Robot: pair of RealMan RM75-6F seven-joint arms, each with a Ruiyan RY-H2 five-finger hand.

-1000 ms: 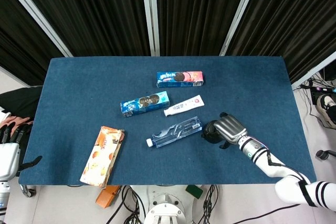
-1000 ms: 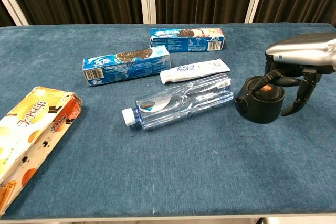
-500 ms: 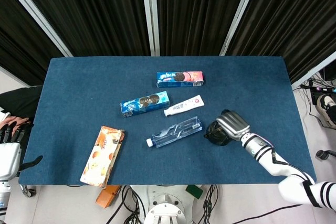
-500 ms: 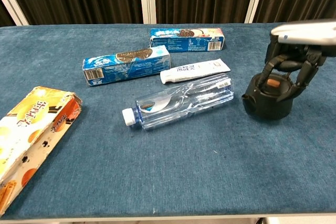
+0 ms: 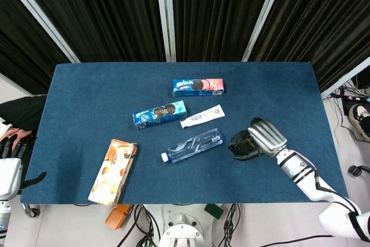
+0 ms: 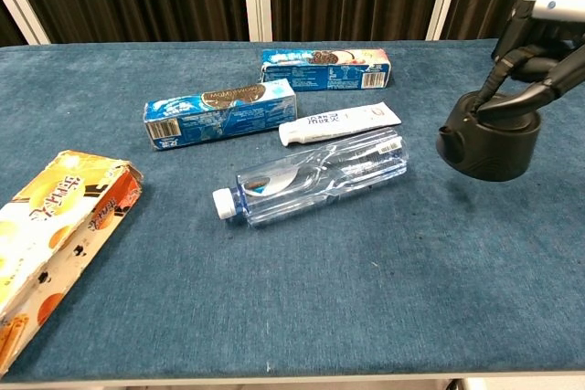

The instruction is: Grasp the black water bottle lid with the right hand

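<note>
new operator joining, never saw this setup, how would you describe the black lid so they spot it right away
Start at the blue table and go to its right side, just past the base end of the clear water bottle lying flat. There the right hand holds the black lid, the only dark, round thing among flat printed boxes.

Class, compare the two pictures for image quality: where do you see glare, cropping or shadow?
Head view: even overhead light, sharp throughout, a bright sheen on the right hand above the black lid. Chest view: the hand is cut off by the right edge; highlights glint on the clear bottle; the lid is so dark that little detail shows.
</note>
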